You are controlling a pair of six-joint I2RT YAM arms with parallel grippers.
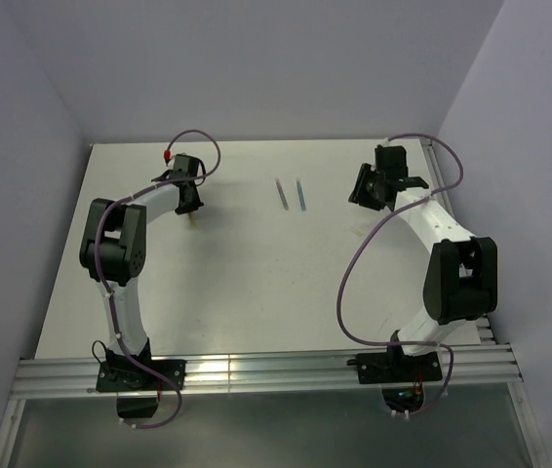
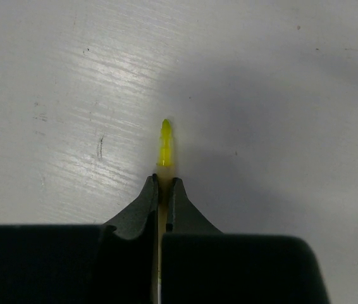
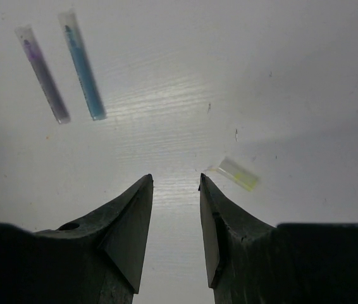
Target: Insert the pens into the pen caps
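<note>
Left end effector [image 2: 163,190] is clenched tight on the yellow pen [image 2: 165,144], both fingers pinching its shaft. The pen's long axis runs straight on from the fingers, its pointed yellow tip poking out ahead and aimed away from the wrist, over the pale desk [image 2: 280,95]. Whether the tip touches the surface, I cannot tell.

Over to the right: the right end effector [image 3: 176,183] hangs released, jaws apart with nothing between them, only bare desk. Just beyond its right finger lies a small yellowish cap [image 3: 239,173], flat on the desk, its axis slanting from upper left to lower right in the wrist view, close to the fingertip but apart from it.

Further out, the blue pen [image 3: 83,68] and the purple pen [image 3: 42,75] lie side by side, nearly parallel and not touching, both slanted the same way as the cap. From above, the pair sits mid-desk between the two arms, running roughly front to back
</note>
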